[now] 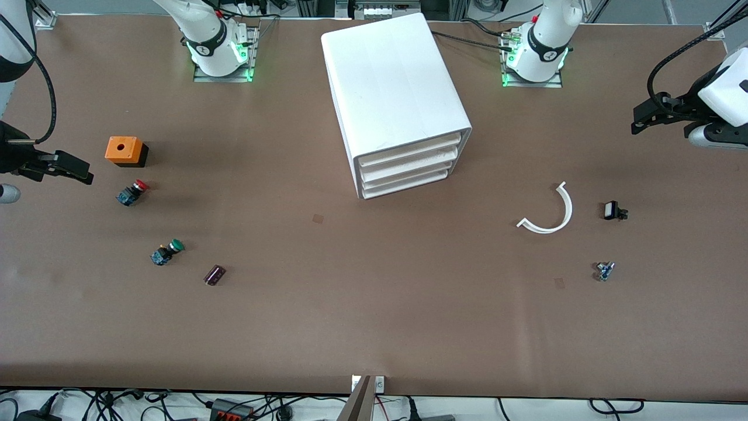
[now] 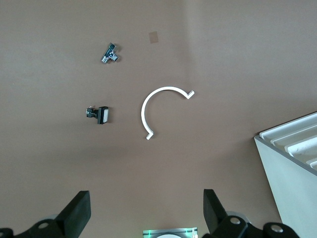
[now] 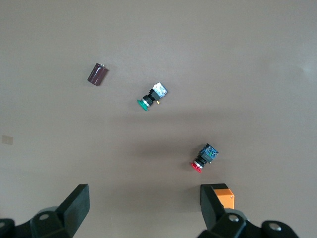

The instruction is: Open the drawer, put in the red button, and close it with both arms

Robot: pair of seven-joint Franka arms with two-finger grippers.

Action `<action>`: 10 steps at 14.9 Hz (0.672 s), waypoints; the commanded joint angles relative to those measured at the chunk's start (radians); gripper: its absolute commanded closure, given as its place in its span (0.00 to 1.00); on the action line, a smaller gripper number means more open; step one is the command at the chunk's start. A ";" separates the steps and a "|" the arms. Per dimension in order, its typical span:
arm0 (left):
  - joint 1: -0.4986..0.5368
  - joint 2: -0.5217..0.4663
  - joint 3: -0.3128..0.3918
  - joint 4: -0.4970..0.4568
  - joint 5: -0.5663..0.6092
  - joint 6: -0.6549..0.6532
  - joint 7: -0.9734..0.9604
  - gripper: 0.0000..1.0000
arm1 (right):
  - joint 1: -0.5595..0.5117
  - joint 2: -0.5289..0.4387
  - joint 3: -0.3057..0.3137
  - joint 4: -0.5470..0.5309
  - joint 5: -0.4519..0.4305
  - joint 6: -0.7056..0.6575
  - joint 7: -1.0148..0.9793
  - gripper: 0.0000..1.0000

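The white cabinet (image 1: 397, 99) stands mid-table with all three fronts shut; the drawer (image 1: 406, 166) is the middle one. A corner of the cabinet shows in the left wrist view (image 2: 292, 163). The red button (image 1: 133, 192) lies on its side toward the right arm's end, just nearer the camera than the orange cube (image 1: 124, 150). The button also shows in the right wrist view (image 3: 204, 158). My right gripper (image 1: 76, 169) is open and empty, over the table beside the cube and the button; its own view (image 3: 143, 208) shows it too. My left gripper (image 1: 643, 120) is open and empty over the left arm's end, as in its own view (image 2: 146, 210).
A green-capped button (image 1: 168, 251) and a purple cylinder (image 1: 214, 275) lie nearer the camera than the red button. Toward the left arm's end lie a white arc (image 1: 552, 213), a small black-and-white part (image 1: 612, 210) and a small metal part (image 1: 605, 271).
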 commanded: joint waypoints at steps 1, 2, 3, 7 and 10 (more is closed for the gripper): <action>0.003 0.004 0.001 0.018 0.012 -0.018 0.019 0.00 | -0.003 -0.002 0.001 0.001 -0.013 -0.012 0.016 0.00; 0.003 0.004 0.001 0.018 0.012 -0.018 0.019 0.00 | -0.003 -0.004 0.001 0.001 -0.012 -0.012 0.016 0.00; 0.003 0.004 0.001 0.018 0.012 -0.018 0.019 0.00 | -0.003 -0.004 0.001 0.001 -0.013 -0.014 0.016 0.00; 0.002 0.004 0.001 0.018 0.012 -0.019 0.015 0.00 | -0.002 -0.002 0.001 0.003 -0.015 -0.012 0.016 0.00; 0.000 0.007 -0.003 0.021 0.012 -0.018 0.005 0.00 | -0.002 0.004 0.001 0.001 -0.013 -0.014 0.016 0.00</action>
